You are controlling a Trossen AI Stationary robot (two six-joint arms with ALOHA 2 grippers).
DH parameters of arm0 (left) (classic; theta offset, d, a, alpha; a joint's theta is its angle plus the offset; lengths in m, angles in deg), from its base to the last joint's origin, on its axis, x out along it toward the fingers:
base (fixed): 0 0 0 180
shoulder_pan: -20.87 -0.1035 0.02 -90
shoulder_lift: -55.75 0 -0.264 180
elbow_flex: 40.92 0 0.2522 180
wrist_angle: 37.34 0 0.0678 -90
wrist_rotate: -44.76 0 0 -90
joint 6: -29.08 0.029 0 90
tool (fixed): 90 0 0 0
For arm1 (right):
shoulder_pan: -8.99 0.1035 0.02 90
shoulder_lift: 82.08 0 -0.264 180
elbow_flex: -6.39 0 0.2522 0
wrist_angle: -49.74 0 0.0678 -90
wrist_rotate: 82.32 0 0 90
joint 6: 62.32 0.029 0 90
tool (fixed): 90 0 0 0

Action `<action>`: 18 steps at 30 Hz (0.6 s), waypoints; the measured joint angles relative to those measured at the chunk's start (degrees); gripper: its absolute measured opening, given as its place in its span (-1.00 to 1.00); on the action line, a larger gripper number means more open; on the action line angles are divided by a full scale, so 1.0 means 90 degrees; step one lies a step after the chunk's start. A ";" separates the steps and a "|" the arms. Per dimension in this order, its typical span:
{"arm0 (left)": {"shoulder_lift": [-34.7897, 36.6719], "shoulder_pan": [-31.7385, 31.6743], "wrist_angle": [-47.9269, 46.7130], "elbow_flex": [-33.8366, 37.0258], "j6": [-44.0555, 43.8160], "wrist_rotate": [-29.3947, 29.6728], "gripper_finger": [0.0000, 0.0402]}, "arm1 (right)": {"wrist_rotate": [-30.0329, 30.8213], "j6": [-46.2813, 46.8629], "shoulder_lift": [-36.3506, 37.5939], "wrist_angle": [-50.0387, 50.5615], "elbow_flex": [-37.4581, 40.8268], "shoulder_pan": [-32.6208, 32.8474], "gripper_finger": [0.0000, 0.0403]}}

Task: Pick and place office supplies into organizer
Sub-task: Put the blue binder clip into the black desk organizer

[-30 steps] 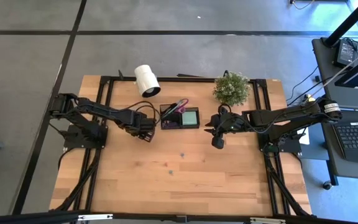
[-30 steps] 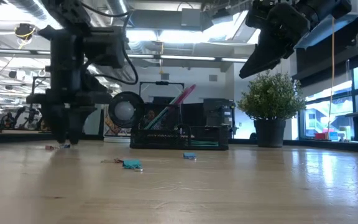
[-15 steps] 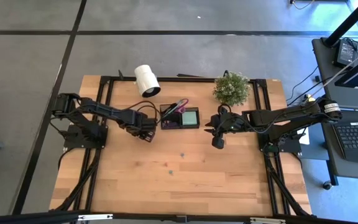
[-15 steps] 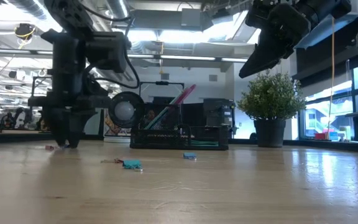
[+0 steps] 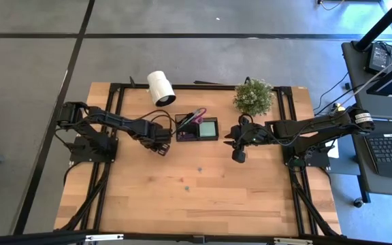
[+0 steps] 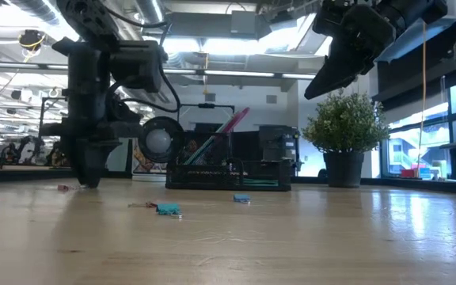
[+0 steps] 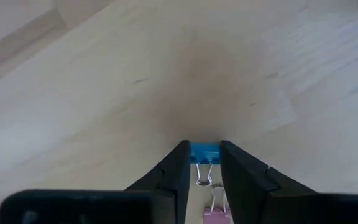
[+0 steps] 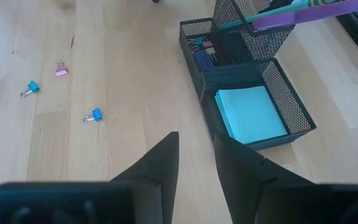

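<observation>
Our left gripper (image 7: 202, 163) has its fingers pinched narrow on a blue binder clip (image 7: 204, 152) on the surface, left of the organizer (image 5: 197, 128) — we should lift straight, clear of the pink clip (image 7: 214, 214) beside it; right gripper (image 8: 195, 163) waits, fingers narrow, empty.

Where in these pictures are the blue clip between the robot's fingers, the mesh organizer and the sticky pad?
blue binder clip (image 7: 205, 152): left wrist view, on its blue body between the left gripper's fingers.
black mesh organizer (image 8: 293, 107): right wrist view, on its side wall.
mint-green sticky pad (image 8: 250, 112): right wrist view, on its top sheet.

A white lamp (image 5: 160, 88) and a potted plant (image 5: 253, 96) stand at the table's (image 5: 250, 197) far edge.
</observation>
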 joint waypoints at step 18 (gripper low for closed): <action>0.0028 0.0118 0.0278 -0.0348 0.0452 -0.0003 -0.73 | 0.0000 0.0010 0.0002 0.0000 0.0000 0.0000 -0.47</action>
